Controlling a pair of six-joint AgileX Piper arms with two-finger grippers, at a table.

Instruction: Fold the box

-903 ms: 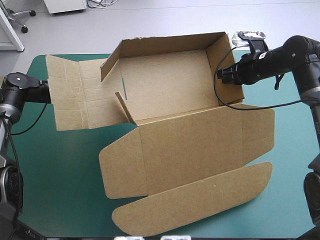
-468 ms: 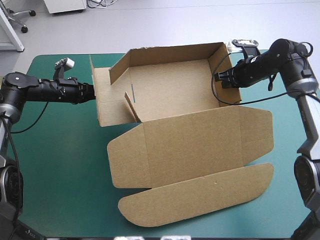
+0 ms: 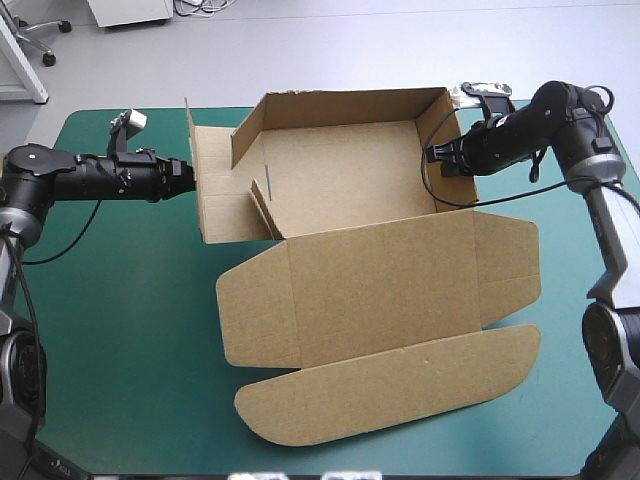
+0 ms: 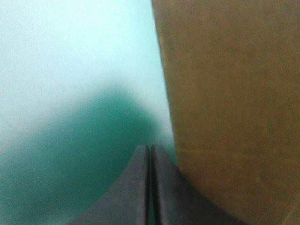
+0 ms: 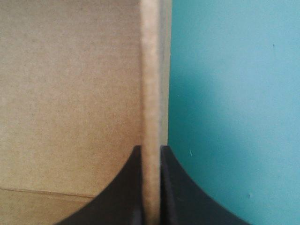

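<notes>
The brown box (image 3: 340, 170) stands as an open tray, its back and right walls raised. Its lid (image 3: 380, 290) lies flat toward the table's front, with a rounded flap (image 3: 400, 385) beyond it. My left gripper (image 3: 190, 175) is shut and presses against the outside of the left side panel (image 3: 215, 195), which stands nearly upright. In the left wrist view the black fingers (image 4: 150, 149) meet with the board (image 4: 229, 93) beside them. My right gripper (image 3: 437, 155) is shut on the right wall's top edge. That edge runs between its fingers (image 5: 151, 149), with the box's inside (image 5: 70, 93) to one side.
The teal-green cover (image 3: 120, 330) shows to the left of the lid and along the right side (image 3: 580, 300). The rounded flap reaches close to the table's front edge. A small inner flap (image 3: 262, 205) stands at the tray's front left corner.
My left gripper has risen slightly under the left side panel and pushed it from flat to nearly upright. The box stayed roughly in place. The right gripper kept hold of the right wall.
</notes>
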